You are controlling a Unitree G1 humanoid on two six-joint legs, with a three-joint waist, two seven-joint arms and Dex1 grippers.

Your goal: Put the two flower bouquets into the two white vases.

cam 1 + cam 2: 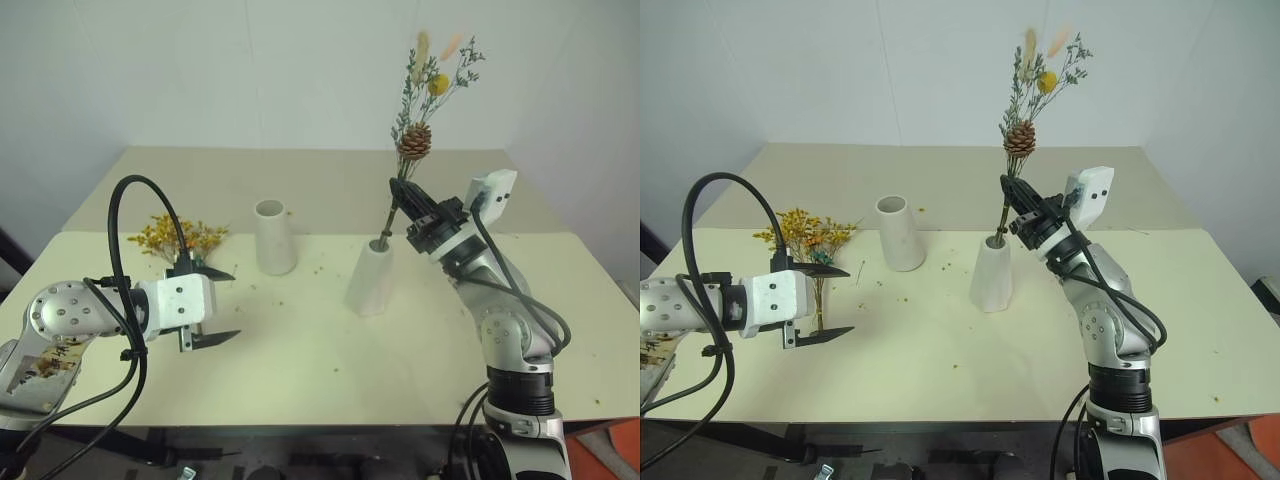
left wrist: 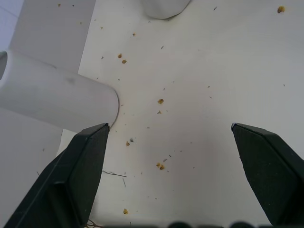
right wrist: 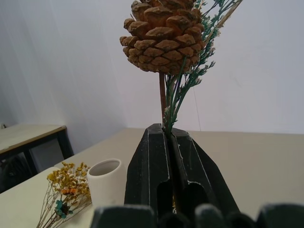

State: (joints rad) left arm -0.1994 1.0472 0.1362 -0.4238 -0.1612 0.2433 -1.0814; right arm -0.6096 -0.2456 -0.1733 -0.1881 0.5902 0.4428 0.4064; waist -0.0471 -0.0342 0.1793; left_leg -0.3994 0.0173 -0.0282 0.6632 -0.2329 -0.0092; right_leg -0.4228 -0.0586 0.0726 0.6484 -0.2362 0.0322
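Note:
My right gripper [image 1: 403,192] is shut on the stems of the grey-green bouquet [image 1: 420,120], which has a pine cone [image 3: 164,31], a yellow ball and pale plumes. It holds the bunch upright, and the stem ends reach into the narrow mouth of the tapering white vase [image 1: 371,278]. The cylinder vase [image 1: 274,238] stands upright to the left of it, with nothing in it. The yellow-orange bouquet [image 1: 178,238] lies flat on the table at the left. My left gripper [image 1: 217,305] hovers open just in front of that bunch, with nothing between its fingers [image 2: 78,175].
The cream table [image 1: 320,370] is scattered with small orange flower crumbs [image 2: 160,101]. White walls close the back and right sides. A darker table [image 3: 28,135] stands beyond the left edge.

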